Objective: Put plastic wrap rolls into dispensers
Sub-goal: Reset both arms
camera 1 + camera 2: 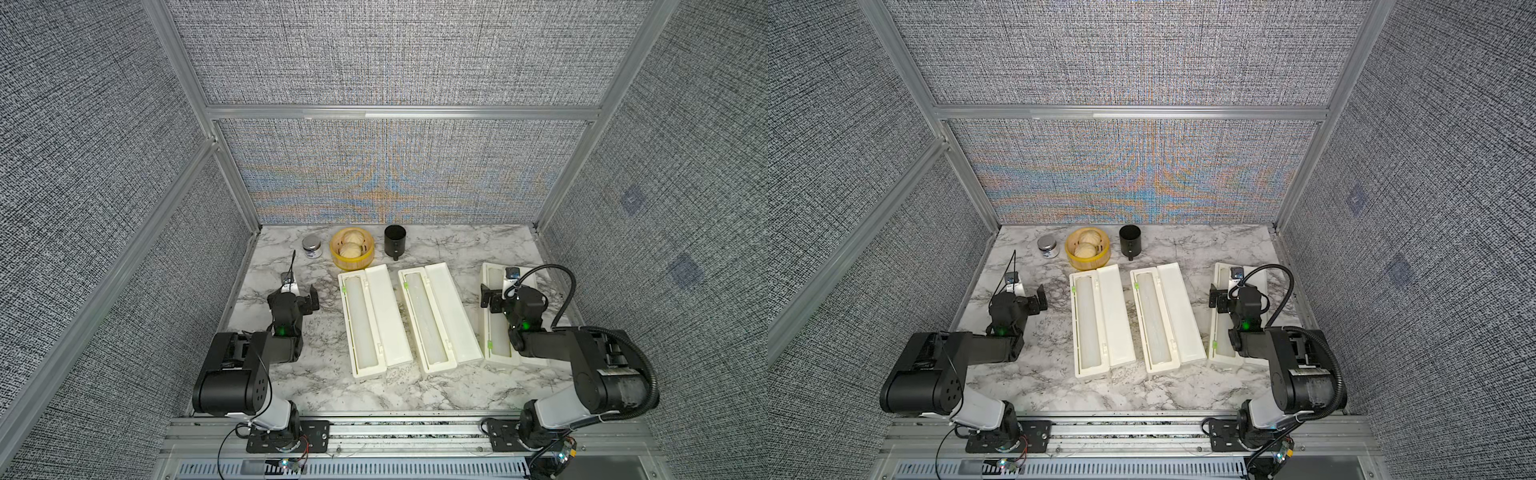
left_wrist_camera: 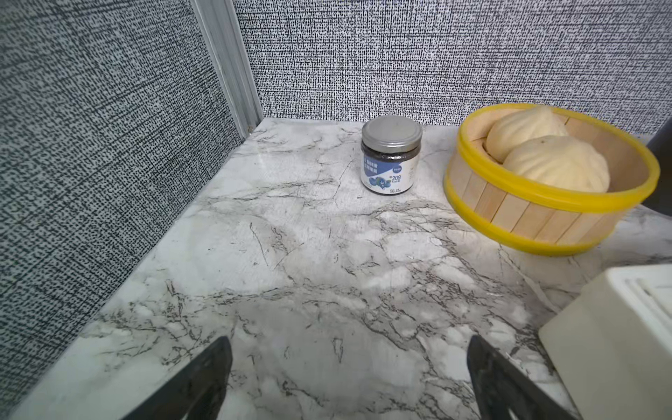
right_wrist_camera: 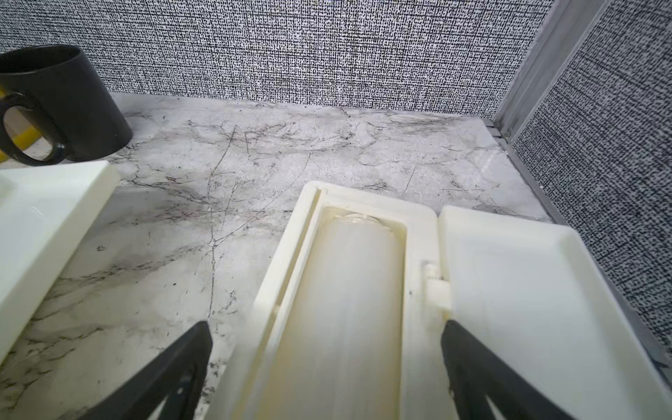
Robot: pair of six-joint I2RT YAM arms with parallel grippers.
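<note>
**Three rolls lie in three open dispensers; both grippers wide open**

At the left of the marble table (image 1: 436,386), the left gripper (image 2: 349,345) hovers over bare tabletop. Its jaws stand wide apart with only marble showing between them. Beyond it, near the back wall, stands a small jar (image 1: 312,247) with a grey lid. Just to the jar's right is a round yellow steamer (image 1: 353,263) with two pale buns (image 1: 351,249) inside.

In front of the steamer lies the left dispenser (image 1: 388,316). Its lid is swung open and lies flat on the right side of the tray. The left roll (image 1: 360,320) lies lengthwise in that tray. A black mug (image 1: 395,241) stands at the back, to the right of the steamer.

The middle dispenser (image 1: 451,311) lies near the left one, almost parallel to it and apart from it. It is open the same way, and the middle roll (image 1: 424,320) lies in its tray.

Farthest right, the right dispenser (image 3: 509,291) also lies open, and the right roll (image 3: 349,291) fills its tray. The right gripper (image 3: 327,327) is above this tray with its jaws spread wide. In the wrist view one finger shows on each side of the roll. Whether either finger touches the dispenser cannot be told.
</note>
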